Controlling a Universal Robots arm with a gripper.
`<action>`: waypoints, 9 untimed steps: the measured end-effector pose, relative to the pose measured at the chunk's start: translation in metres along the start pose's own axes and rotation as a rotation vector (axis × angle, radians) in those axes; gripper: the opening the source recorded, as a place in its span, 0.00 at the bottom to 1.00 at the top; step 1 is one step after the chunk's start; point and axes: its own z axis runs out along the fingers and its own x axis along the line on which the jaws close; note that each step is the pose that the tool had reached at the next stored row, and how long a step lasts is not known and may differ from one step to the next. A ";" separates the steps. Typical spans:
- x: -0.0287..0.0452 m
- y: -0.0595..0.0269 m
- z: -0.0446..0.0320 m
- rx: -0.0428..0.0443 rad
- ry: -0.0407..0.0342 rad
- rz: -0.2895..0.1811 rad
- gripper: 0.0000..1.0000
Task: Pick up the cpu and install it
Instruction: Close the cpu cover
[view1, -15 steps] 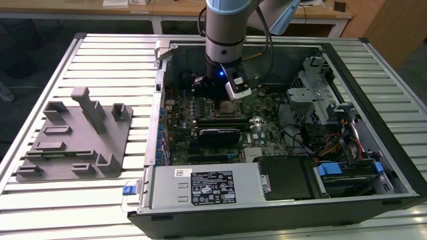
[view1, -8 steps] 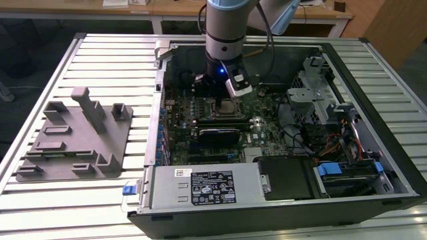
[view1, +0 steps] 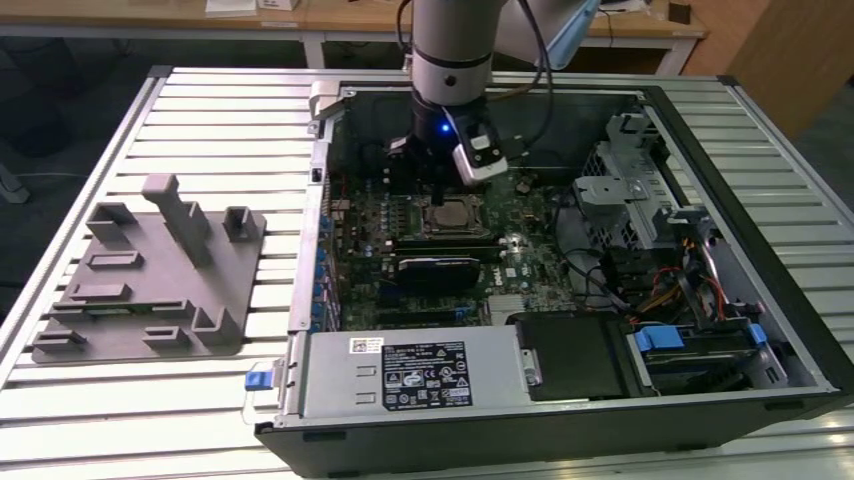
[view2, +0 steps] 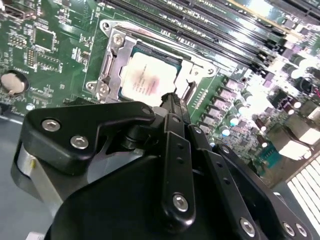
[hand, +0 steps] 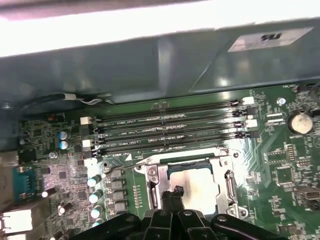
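Arm reaches down into the open computer case, which lies on its side on the slatted table. Grey fixture sits well apart, toward the exterior view's left, with a thin green memory stick in its front slot.

Cpu: lying inside the metal socket frame on the green board, silver top up. It looks level with the frame, though the edge nearest the claw is hidden behind it.

Claw: the two fingers are drawn together into one narrow tip, with nothing clamped between them. The tip is at the cpu's near edge. Whether it touches or hovers just above, I cannot tell. In the first wrist view the tip lines up with the middle of that edge, and the memory slots are beyond the socket.

Judgement: this is the seating stage, and the carrying is done. To do it well, any contact should be straight down and light. The cpu must lie square and flat in its recess, not riding on the frame. The tip should keep clear of the frame's screws and latch.
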 end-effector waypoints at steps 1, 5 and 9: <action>0.0000 0.0001 -0.0020 0.0001 0.0000 0.000 0.11; 0.0000 0.0005 -0.0090 0.0001 0.0000 0.000 0.11; 0.0000 0.0006 -0.0101 -0.0002 -0.0001 0.000 0.11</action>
